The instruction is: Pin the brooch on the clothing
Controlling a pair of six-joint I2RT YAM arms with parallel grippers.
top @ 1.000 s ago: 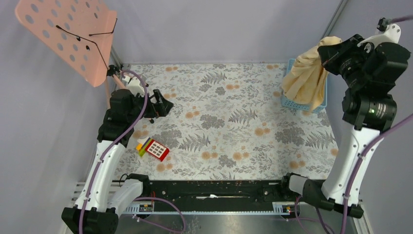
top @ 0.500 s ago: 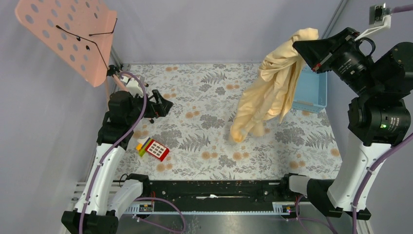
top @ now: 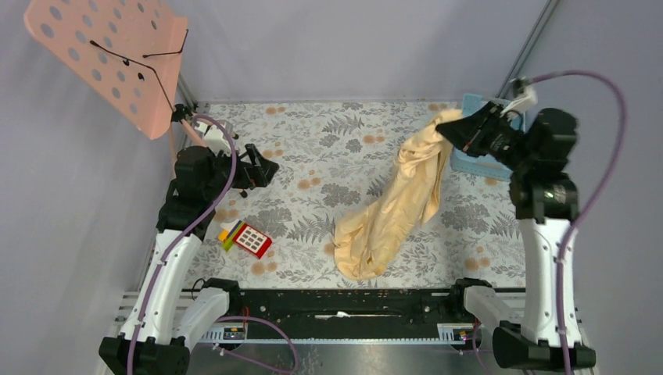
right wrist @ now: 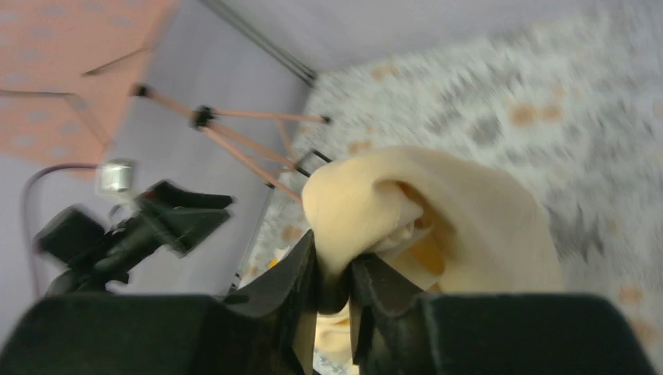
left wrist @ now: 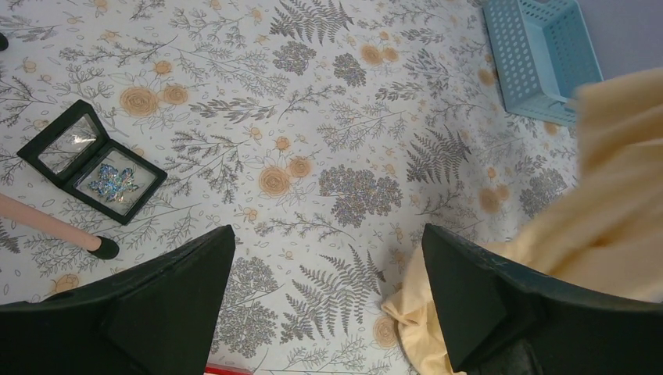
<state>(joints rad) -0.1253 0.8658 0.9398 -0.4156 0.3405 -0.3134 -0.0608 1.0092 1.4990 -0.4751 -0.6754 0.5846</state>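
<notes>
The clothing, a pale yellow-cream T-shirt, hangs bunched from my right gripper, which is starting to open on a fold at its top. Its lower end lies crumpled on the floral table near the front middle. It also shows in the right wrist view, between the fingers, and at the right of the left wrist view. The brooch, silvery and flower-like, lies in an open black case on the table. My left gripper hovers open and empty above the table at the left.
A light blue basket stands at the back right, behind the shirt, and also shows in the left wrist view. A red keypad toy lies front left. A pink perforated music stand rises at the back left.
My right arm has carried the shirt from above the basket down and leftward; its lower end now rests on the table. The left arm has not moved.
</notes>
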